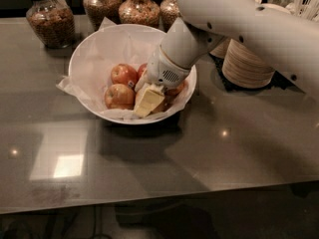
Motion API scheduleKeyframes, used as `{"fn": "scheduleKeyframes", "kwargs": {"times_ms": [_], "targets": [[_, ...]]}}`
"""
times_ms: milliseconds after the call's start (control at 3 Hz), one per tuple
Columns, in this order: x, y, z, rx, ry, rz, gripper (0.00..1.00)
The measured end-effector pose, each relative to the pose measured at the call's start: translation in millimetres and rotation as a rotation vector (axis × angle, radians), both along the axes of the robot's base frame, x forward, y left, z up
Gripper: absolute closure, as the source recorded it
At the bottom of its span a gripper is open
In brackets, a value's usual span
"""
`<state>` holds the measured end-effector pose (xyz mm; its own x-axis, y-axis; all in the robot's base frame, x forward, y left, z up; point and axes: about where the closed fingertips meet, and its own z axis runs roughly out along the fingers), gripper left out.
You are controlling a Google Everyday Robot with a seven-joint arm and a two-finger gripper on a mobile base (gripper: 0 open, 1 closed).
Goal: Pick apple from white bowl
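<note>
Gripper (147, 102) sits low inside the white bowl (159, 117), near-right part, yellowish tip down among the fruit; open or closed, can't tell. Arm (249, 24) comes in from the far right, over the rim. Left of it lie the far apple (124, 74) & the near apple (119, 95), touching; a third apple (175, 89) peeks out right of the wrist. Step in hand, I'd judge: getting hold of one apple. To do it well: centre on the widest part, squeeze gently, lift straight up so the paper liner (92, 54) isn't dragged w/ it. Apples are round, smooth, red-yellow; liner thin & crinkled; bowl wide, glossy; table (209, 153) dark, reflective.
</note>
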<state>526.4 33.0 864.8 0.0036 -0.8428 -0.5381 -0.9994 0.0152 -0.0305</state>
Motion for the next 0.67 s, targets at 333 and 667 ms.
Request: {"fn": "scheduleKeyframes", "kwargs": {"times_ms": [333, 667], "targets": [[-1, 2, 18, 0.090, -0.008, 0.037, 1.00], [-2, 2, 34, 0.150, -0.022, 0.062, 1.00]]}}
